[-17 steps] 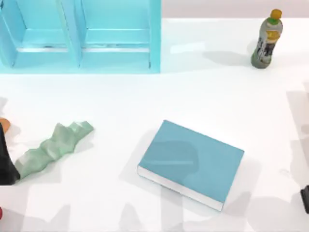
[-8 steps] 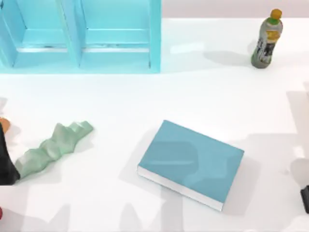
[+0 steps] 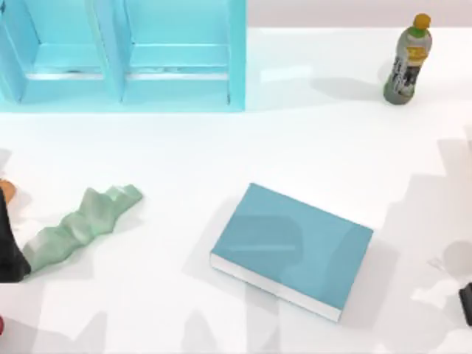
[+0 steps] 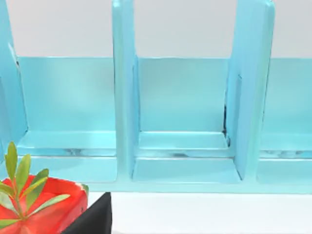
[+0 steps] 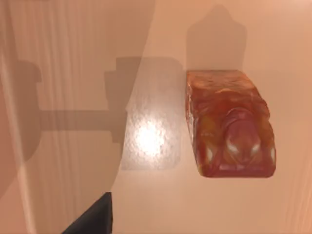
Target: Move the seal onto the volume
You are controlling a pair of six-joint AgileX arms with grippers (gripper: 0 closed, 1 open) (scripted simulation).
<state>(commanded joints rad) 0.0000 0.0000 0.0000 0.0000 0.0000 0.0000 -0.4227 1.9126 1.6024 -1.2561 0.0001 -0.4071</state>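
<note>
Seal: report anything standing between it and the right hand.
Nothing visible does. The right wrist view looks onto the seal with only bare surface around it; the right arm sits at the table's right edge.

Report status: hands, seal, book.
Seal under right wrist camera, ungrasped. Book flat mid-table, top bare. Green piece lies left of book, not blocking.

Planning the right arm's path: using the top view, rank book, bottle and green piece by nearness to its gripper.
From the right gripper, at the right edge:
1. volume, centre.
2. bottle, far right.
3. green jagged piece, left, beside the left arm.
</note>
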